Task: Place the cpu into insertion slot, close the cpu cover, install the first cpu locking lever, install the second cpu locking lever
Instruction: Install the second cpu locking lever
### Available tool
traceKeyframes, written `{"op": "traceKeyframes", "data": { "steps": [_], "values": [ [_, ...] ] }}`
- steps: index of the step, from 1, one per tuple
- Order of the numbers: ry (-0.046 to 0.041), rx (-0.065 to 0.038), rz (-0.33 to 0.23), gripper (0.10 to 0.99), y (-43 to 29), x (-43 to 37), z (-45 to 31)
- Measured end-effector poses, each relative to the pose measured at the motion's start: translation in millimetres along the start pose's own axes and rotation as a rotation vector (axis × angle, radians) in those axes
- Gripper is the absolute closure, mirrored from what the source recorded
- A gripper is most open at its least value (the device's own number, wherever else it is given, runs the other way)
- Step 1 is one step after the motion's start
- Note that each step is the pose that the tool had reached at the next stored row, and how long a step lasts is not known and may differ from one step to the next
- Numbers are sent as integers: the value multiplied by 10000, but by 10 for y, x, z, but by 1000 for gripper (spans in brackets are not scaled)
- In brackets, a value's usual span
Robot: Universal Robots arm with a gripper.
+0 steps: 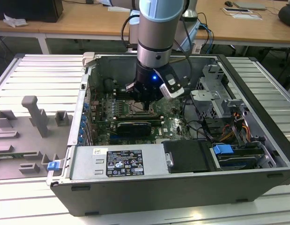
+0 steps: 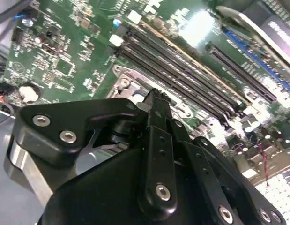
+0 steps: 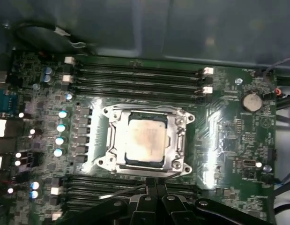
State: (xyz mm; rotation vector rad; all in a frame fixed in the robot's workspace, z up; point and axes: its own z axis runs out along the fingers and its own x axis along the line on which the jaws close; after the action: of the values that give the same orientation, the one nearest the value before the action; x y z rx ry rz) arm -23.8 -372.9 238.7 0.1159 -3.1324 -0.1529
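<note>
In the first wrist view the cpu [image 3: 144, 140], a pale silvery square, lies in the insertion slot [image 3: 103, 161]. The cpu cover [image 3: 178, 140] lies flat around it as a silver frame. My gripper [image 3: 155, 183] sits at the socket's edge on the side of the lower memory slots, its black fingers pressed together. A thin metal locking lever [image 3: 121, 192] runs along that edge up to the fingertips; I cannot tell whether they touch. In the second wrist view the gripper [image 2: 156, 96] tip stands over a socket corner [image 2: 123, 83]. In the exterior view the gripper [image 1: 145, 107] is deep inside the open case.
Long memory slots [image 3: 135, 77] flank the socket on two sides. A black card [image 1: 134, 126] lies close in front of the gripper, and the power supply [image 1: 116, 161] is nearer still. A drive cage [image 1: 215, 93] and cables [image 1: 243, 126] fill the exterior view's right.
</note>
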Motion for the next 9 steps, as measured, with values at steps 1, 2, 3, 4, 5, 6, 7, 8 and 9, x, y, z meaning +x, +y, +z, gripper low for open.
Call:
{"op": "traceKeyframes", "data": {
  "steps": [1, 2, 3, 4, 5, 6, 7, 8, 9],
  "values": [
    [0, 0, 1, 980, -3, 38, 0],
    [0, 0, 0, 980, -4, 73, 0],
    [0, 0, 0, 980, -2, 121, 1],
    [-1, -2, 1, 980, 1, 154, 4],
    [0, 0, 1, 980, 0, 203, 38],
    [0, -1, 0, 980, -2, 208, 67],
    [0, 0, -3, 980, -5, 213, 103],
    [3, -7, -7, 980, -9, 225, 132],
    [-2, -54, -7, 980, -21, 247, 135]
  ]
}}
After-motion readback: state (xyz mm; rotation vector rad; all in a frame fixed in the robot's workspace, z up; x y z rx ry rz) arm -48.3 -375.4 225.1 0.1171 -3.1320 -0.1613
